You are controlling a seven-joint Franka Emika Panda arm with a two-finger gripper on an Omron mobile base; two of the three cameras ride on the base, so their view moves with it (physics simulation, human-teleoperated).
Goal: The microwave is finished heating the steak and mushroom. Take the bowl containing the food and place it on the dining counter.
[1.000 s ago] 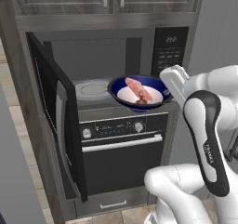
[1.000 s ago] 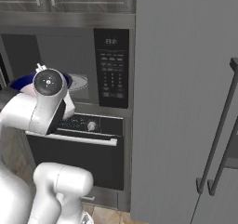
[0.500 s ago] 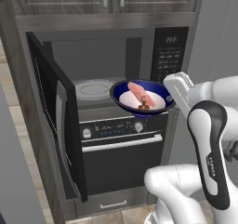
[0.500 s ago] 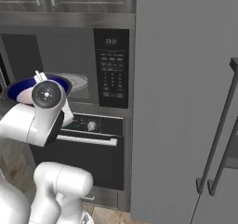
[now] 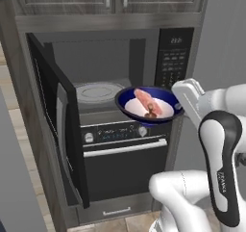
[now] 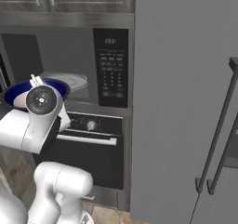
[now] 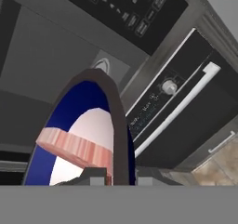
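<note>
The dark blue bowl (image 5: 166, 111) hangs in the air just in front of the open microwave (image 5: 96, 58), above the oven's control strip. The pinkish steak (image 5: 143, 100) and a tiny brown mushroom (image 5: 151, 114) lie on its white inside. My gripper (image 5: 178, 106) is shut on the bowl's right rim. In the hand view the rim (image 7: 117, 121) runs up between my fingertips (image 7: 95, 175), with the steak (image 7: 74, 146) to its left. From the right base view the bowl (image 6: 18, 89) peeks out behind my wrist. The dining counter is out of view.
The microwave door (image 5: 60, 130) stands swung out to the left. The glass turntable (image 5: 98, 91) is bare. The keypad panel (image 6: 110, 65) is right of the cavity. A black oven (image 5: 127, 163) with a silver handle (image 7: 183, 108) sits below. A tall grey fridge (image 6: 186, 102) stands at the right.
The bowl has come further out of the microwave and slightly lower, still in my gripper. My arm has drawn back toward the base.
</note>
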